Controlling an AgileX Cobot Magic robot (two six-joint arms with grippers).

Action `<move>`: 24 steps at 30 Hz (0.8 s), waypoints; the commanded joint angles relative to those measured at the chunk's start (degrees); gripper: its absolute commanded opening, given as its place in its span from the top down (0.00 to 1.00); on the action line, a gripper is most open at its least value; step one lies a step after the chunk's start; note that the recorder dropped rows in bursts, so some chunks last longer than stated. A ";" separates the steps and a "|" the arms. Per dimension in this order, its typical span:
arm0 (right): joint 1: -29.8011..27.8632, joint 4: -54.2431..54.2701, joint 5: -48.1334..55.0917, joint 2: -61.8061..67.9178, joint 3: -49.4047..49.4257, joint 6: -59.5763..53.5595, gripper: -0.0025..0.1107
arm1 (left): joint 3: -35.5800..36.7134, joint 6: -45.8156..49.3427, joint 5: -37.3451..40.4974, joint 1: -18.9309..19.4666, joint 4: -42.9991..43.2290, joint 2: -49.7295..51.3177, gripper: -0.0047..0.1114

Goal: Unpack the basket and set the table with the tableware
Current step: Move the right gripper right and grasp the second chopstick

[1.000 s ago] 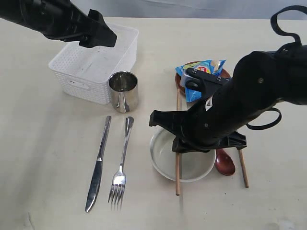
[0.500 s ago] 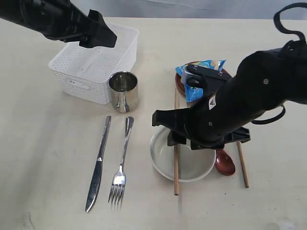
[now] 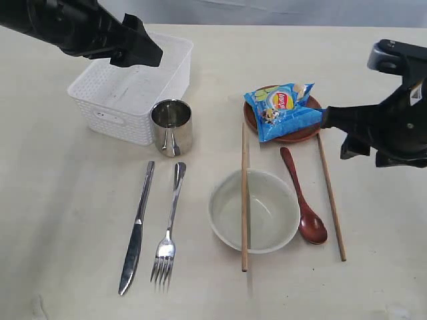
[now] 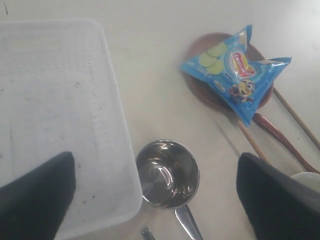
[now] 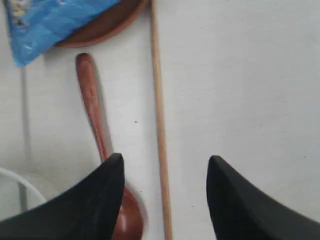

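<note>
Steel knife [image 3: 137,230] and fork [image 3: 169,230] lie flat, nearest, on the cream table [image 3: 67,220]. Glossy cream bowl [image 3: 273,213] has one wooden chopstick [image 3: 245,193] across its rim. The red spoon [image 3: 303,200] beside it is uncovered now: the right gripper [image 5: 165,160], spread and empty, withdrew rightward. Shiny cup [image 3: 172,127] sits just beside the perforated white basket [image 3: 113,113], farthest. The left gripper [image 4: 155,157] hangs above, wide and empty.

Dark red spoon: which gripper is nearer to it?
Right. The right gripper hovers open close beside the spoon; the left gripper hangs far off above the basket.
</note>
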 commanded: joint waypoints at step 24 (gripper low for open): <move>-1.54 0.87 -8.77 20.56 0.36 -5.25 0.55 | 0.23 0.18 -0.38 0.10 -0.43 -0.30 0.26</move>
